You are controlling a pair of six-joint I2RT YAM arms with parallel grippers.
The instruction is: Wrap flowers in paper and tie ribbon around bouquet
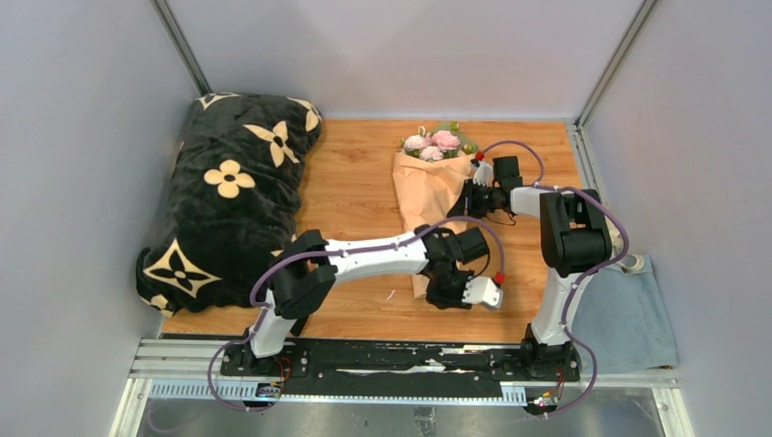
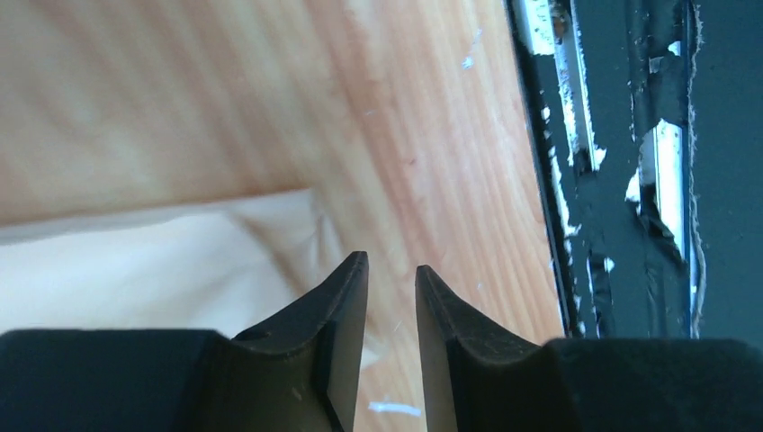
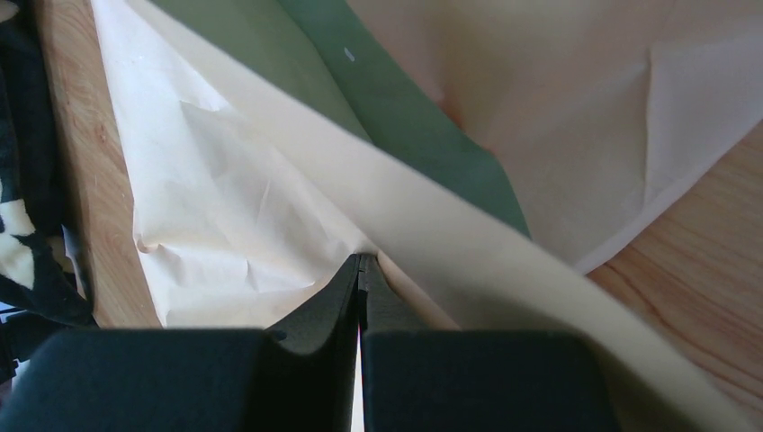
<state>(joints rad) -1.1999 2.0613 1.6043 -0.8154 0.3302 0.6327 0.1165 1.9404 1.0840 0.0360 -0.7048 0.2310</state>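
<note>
The right pincer [image 3: 360, 263] is sitting shut right at a fold of the paper [image 3: 225, 216]. It may be pinching it so the wrap is not falling open, but that is hard to see. The left pincer [image 2: 391, 270] is hanging just over the table [image 2: 432, 135] by the paper's bottom corner, with a narrow gap, holding nothing. One paper cone is lying mid-table, hugging about three flowers [image 1: 432, 141].

The left arm [image 1: 369, 255] and right arm [image 1: 573, 238] share white links and blocky black joints, each trailed by a purple cable [image 1: 512, 142]. Red marks [image 1: 499, 277] dot the white wrist pieces [image 1: 482, 291]; the fingers [image 2: 346, 301] are black wedges.
</note>
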